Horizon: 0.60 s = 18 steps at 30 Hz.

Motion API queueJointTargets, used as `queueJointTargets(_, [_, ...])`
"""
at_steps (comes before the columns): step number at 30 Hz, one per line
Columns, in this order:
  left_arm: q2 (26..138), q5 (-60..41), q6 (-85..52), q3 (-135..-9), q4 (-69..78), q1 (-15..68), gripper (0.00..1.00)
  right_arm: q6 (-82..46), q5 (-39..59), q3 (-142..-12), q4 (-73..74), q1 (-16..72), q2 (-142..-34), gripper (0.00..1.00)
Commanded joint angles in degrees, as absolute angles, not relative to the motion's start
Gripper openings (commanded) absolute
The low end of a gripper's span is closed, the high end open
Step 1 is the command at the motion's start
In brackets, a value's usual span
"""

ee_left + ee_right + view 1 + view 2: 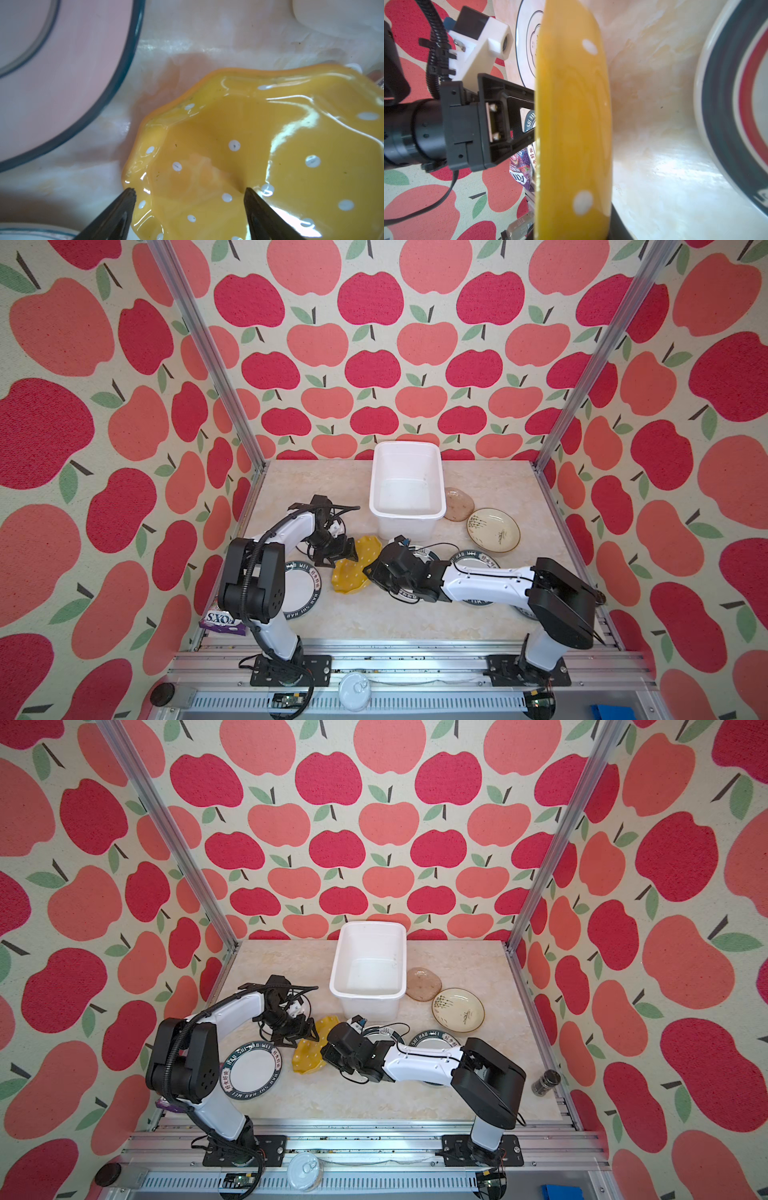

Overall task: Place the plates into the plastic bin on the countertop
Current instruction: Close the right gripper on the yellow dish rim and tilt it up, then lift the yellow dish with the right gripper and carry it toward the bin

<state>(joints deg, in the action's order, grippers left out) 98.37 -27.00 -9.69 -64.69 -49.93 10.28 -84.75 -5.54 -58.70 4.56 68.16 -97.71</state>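
Note:
The yellow scalloped plate point(353, 570) point(309, 1054) stands tilted on the countertop point(374, 616), in front of the white plastic bin point(411, 526) point(368, 1006). My right gripper point(369, 572) point(571, 230) is shut on the plate's right edge, and the plate point(573, 124) shows edge-on between its jaws. At the plate's left edge my left gripper point(337, 558) point(190, 191) is open, its fingertips straddling the dotted rim point(207, 145). A white plate with a lettered rim point(301, 589) lies at the left. Lettered plates point(473, 560) lie partly hidden under the right arm. Cream point(493, 529) and brown point(458, 504) plates lie right of the bin.
A purple snack packet point(222, 620) lies at the front left corner, by the left arm's base. A dark jar point(546, 1081) stands at the right rail. Aluminium frame rails edge the countertop, and a white lid point(354, 691) rests on the front rail.

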Motion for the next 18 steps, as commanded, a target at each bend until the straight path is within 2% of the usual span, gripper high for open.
queueJointTargets(1, [98.39,-27.86,-11.18,-66.03,-51.16,10.37,0.85,-84.24,-6.79,-60.01,5.52,68.52,-93.4,0.19])
queueJointTargets(6, [96.5,-27.86,-12.24,-66.01,-50.63,9.84,0.85,-84.16,-6.5,-60.37,4.14,68.3,-93.04,0.1])
queueJointTargets(10, [92.77,-28.41,-13.04,-66.51,-50.36,8.64,0.86,-84.25,-6.76,-60.29,3.06,68.29,-92.23,0.08])
queueJointTargets(12, [90.63,-27.96,-13.42,-66.96,-50.27,7.79,0.9,-84.35,-6.91,-60.39,1.68,68.23,-91.46,0.08])
queueJointTargets(14, [88.5,-27.4,-13.73,-67.36,-50.2,6.79,0.99,-84.21,-7.26,-60.61,0.36,68.2,-90.25,0.07])
queueJointTargets(18, [84.1,-28.39,-16.1,-67.02,-47.87,3.99,0.99,-82.95,-8.61,-61.57,-3.45,67.73,-87.2,0.04])
